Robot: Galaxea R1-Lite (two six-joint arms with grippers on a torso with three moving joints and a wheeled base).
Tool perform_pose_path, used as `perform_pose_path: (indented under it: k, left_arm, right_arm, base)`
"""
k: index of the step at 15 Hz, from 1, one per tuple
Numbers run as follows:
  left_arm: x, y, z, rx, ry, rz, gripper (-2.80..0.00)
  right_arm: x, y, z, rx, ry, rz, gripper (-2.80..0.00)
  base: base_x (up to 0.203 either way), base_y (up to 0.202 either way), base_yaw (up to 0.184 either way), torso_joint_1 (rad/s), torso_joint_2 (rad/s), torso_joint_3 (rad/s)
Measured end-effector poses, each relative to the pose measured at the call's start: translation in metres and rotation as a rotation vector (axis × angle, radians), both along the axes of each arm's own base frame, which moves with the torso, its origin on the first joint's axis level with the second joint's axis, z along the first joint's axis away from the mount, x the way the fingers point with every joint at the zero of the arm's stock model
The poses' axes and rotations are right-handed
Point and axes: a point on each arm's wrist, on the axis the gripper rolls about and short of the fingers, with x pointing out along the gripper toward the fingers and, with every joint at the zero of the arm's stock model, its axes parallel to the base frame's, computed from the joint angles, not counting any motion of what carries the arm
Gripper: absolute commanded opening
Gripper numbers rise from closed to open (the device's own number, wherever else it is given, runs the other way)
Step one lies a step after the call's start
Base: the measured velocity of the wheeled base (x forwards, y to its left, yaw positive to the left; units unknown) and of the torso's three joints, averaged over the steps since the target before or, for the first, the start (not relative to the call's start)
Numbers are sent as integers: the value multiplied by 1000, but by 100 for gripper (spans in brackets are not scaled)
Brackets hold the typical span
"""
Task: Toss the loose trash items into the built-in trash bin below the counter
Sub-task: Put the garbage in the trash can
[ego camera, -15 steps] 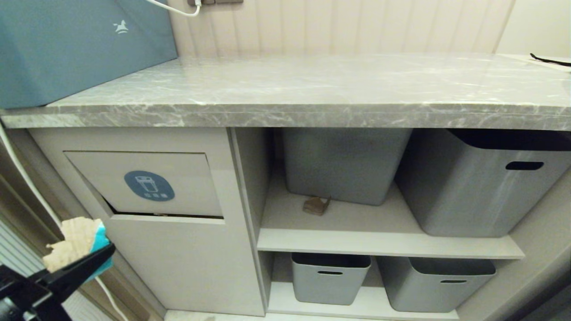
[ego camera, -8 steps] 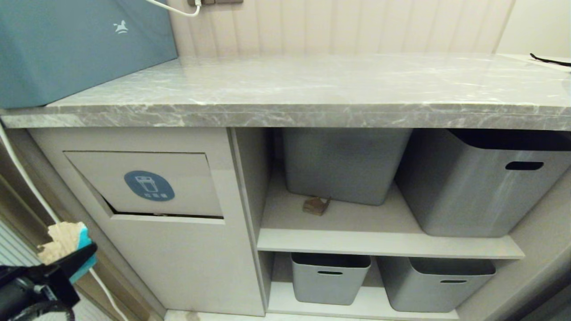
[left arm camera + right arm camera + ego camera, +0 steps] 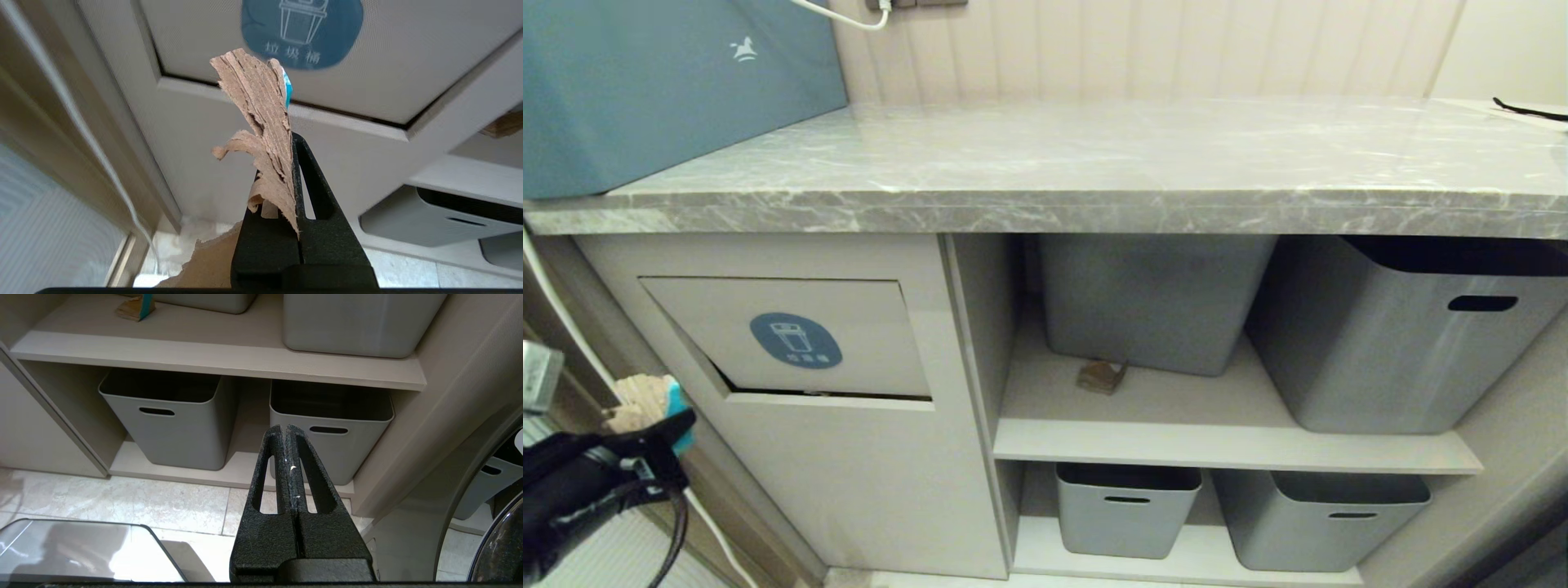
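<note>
My left gripper (image 3: 674, 425) is shut on a torn brown cardboard scrap (image 3: 645, 396) with a teal-blue patch, low at the left and left of the built-in trash bin's flap (image 3: 849, 343). In the left wrist view the scrap (image 3: 257, 106) stands up from the left gripper (image 3: 292, 141), facing the flap (image 3: 408, 61) and its blue sticker (image 3: 301, 32). A dark gap shows along the flap's lower edge. Another scrap (image 3: 1101, 376) lies on the upper shelf under the counter (image 3: 1094, 155), also visible as the scrap (image 3: 135, 308) in the right wrist view. My right gripper (image 3: 284, 428) is shut and empty, low before the bottom shelf.
Grey tubs fill the shelves: two above (image 3: 1152, 302) (image 3: 1405, 335) and two below (image 3: 1125, 506) (image 3: 1319, 518). A blue-grey box (image 3: 645, 82) sits on the counter's left end. A white cable (image 3: 556, 318) hangs left of the cabinet. Tiled floor (image 3: 163, 502) lies below.
My left gripper has carried the scrap forward and slightly down, with the arm swinging round. The flap and the shelf scrap have not moved.
</note>
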Motion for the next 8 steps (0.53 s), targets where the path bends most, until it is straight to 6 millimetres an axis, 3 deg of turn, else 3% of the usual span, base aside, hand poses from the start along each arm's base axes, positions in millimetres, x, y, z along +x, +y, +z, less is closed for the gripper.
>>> perform_pose_path:
  k: [8]
  left_arm:
    - [44, 1, -34, -13, 33, -99, -280]
  right_arm:
    - [0, 0, 0, 0, -2, 0, -280]
  base:
    - [0, 0, 0, 0, 0, 0]
